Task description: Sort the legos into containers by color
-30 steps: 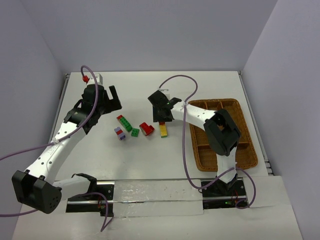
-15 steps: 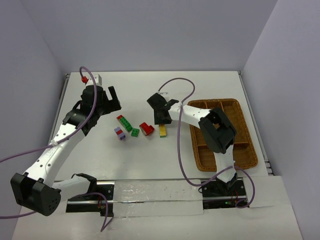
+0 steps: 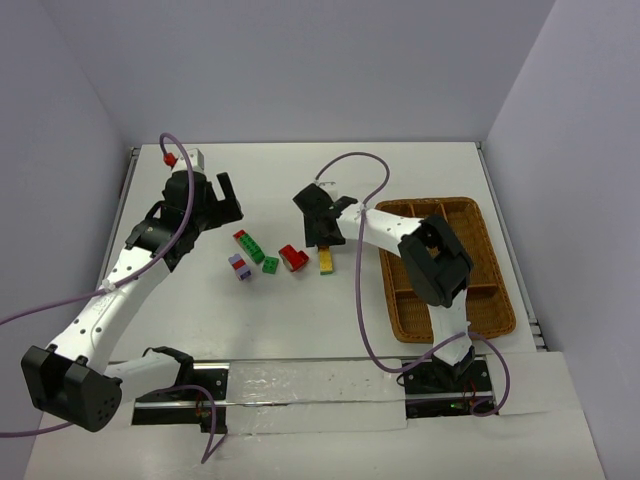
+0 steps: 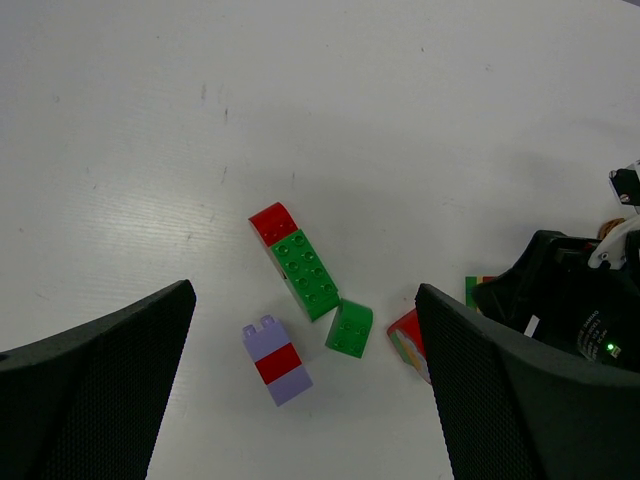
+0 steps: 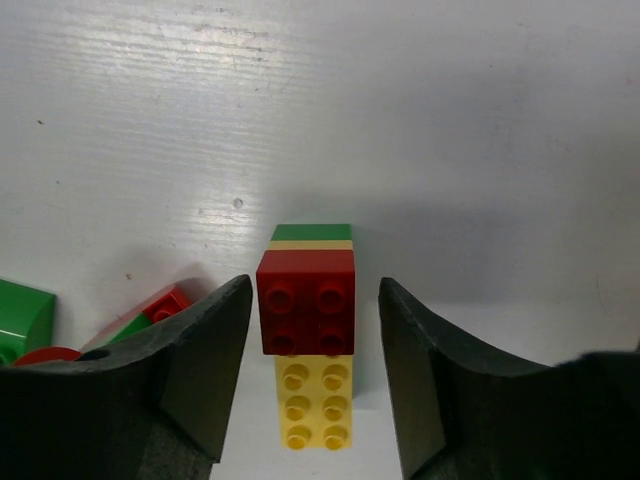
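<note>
Legos lie loose mid-table. A red block on a yellow brick, with green behind it (image 5: 305, 300) (image 3: 326, 261), stands between the jaws of my right gripper (image 5: 312, 330) (image 3: 322, 235). Those jaws are open, with a gap on each side of the block. To the left lie a red angled piece (image 3: 293, 258), a small green brick (image 4: 350, 328), a long green-and-red stack (image 4: 300, 262) and a purple-and-red stack (image 4: 275, 360). My left gripper (image 4: 305, 400) (image 3: 222, 200) hovers wide open above these, holding nothing. The wicker tray (image 3: 497, 303) with its compartments sits at the right.
My right arm's elbow (image 3: 440, 262) hangs over the tray's left half. Purple cables (image 3: 360, 300) loop from both arms. A metal rail (image 3: 300, 385) runs along the near edge, and walls close in the back and sides.
My right gripper has moved down slightly over the yellow stack; its jaws narrowed and then widened again. The left arm has barely moved.
</note>
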`<move>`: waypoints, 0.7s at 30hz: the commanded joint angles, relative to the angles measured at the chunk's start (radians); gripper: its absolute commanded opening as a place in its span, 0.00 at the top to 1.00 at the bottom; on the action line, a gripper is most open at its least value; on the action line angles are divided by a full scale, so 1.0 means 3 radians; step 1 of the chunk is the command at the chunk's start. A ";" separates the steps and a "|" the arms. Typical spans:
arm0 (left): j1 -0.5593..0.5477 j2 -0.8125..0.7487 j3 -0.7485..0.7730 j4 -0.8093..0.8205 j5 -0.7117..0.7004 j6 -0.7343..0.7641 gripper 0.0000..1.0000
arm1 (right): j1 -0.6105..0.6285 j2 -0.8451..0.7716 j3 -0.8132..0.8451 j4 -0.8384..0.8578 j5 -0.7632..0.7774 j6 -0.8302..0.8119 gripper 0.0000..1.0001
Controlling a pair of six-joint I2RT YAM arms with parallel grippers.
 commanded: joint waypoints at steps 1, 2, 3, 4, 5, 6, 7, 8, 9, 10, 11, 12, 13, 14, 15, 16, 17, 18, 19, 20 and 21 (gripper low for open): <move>-0.0010 0.0012 0.0038 0.0117 0.0042 0.0029 0.01 | -0.0016 -0.0134 0.0157 -0.0006 0.0148 -0.0016 0.47; -0.0010 0.0014 0.0040 0.0119 0.0047 0.0027 0.01 | -0.0016 -0.0124 0.0166 -0.0009 0.0136 -0.0021 0.50; -0.0010 0.0016 0.0043 0.0122 0.0051 0.0024 0.01 | -0.0016 -0.0115 0.0176 -0.0011 0.0124 -0.0025 0.52; -0.0015 0.0021 0.0047 0.0122 0.0052 0.0029 0.01 | -0.0011 -0.0105 0.0182 -0.0011 0.0109 -0.0026 0.55; -0.0015 0.0029 0.0052 0.0122 0.0059 0.0025 0.01 | -0.0015 -0.0093 0.0186 -0.0011 0.0093 -0.0022 0.58; -0.0015 0.0035 0.0056 0.0122 0.0068 0.0024 0.01 | -0.0016 -0.0085 0.0187 -0.0008 0.0081 -0.0021 0.60; -0.0015 0.0039 0.0063 0.0122 0.0072 0.0026 0.01 | -0.0016 -0.0081 0.0185 -0.0006 0.0072 -0.0023 0.62; -0.0015 0.0045 0.0071 0.0122 0.0072 0.0027 0.01 | -0.0016 -0.0085 0.0180 -0.0004 0.0066 -0.0026 0.67; -0.0015 0.0050 0.0076 0.0124 0.0070 0.0022 0.01 | -0.0016 -0.0100 0.0175 -0.0003 0.0066 -0.0028 0.73; -0.0014 0.0056 0.0084 0.0125 0.0069 0.0019 0.01 | -0.0016 -0.0124 0.0172 -0.0011 0.0066 -0.0031 0.79; -0.0010 0.0063 0.0094 0.0122 0.0072 0.0018 0.01 | -0.0016 -0.0157 0.0172 -0.0022 0.0067 -0.0031 0.85; -0.0010 0.0074 0.0095 0.0128 0.0072 0.0008 0.01 | -0.0016 -0.0196 0.0178 -0.0034 0.0070 -0.0031 0.90; -0.0010 0.0098 0.0104 0.0137 0.0062 0.0003 0.01 | -0.0021 -0.0297 0.0197 -0.0067 0.0040 -0.0031 0.98; -0.0010 0.0117 0.0123 0.0137 0.0062 -0.0015 0.01 | -0.0040 -0.0364 0.0197 -0.0072 -0.0049 -0.0031 1.00; 0.0003 0.0146 0.0158 0.0117 0.0103 -0.0047 0.03 | -0.0068 -0.0491 0.0177 -0.0042 -0.0195 -0.0041 1.00; 0.0037 0.0176 0.0192 0.0107 0.0200 -0.0073 0.06 | -0.0094 -0.0645 0.0123 0.0044 -0.0319 -0.0054 1.00; 0.0090 0.0205 0.0219 0.0115 0.0363 -0.0091 0.10 | -0.0123 -0.0824 0.0043 0.0194 -0.0458 -0.0074 1.00; 0.0161 0.0229 0.0231 0.0158 0.0607 -0.0107 0.14 | -0.0178 -0.1022 -0.0020 0.0419 -0.0750 -0.0113 1.00; 0.0218 0.0258 0.0221 0.0203 0.0755 -0.0109 0.15 | -0.0263 -0.1173 -0.0140 0.0566 -0.1102 -0.0122 1.00; 0.0273 0.0288 0.0208 0.0248 0.0891 -0.0109 0.16 | -0.0351 -0.1320 -0.0265 0.0705 -0.1462 -0.0127 1.00; 0.0330 0.0319 0.0198 0.0286 0.1031 -0.0113 0.17 | -0.0426 -0.1403 -0.0341 0.0934 -0.1708 -0.0101 1.00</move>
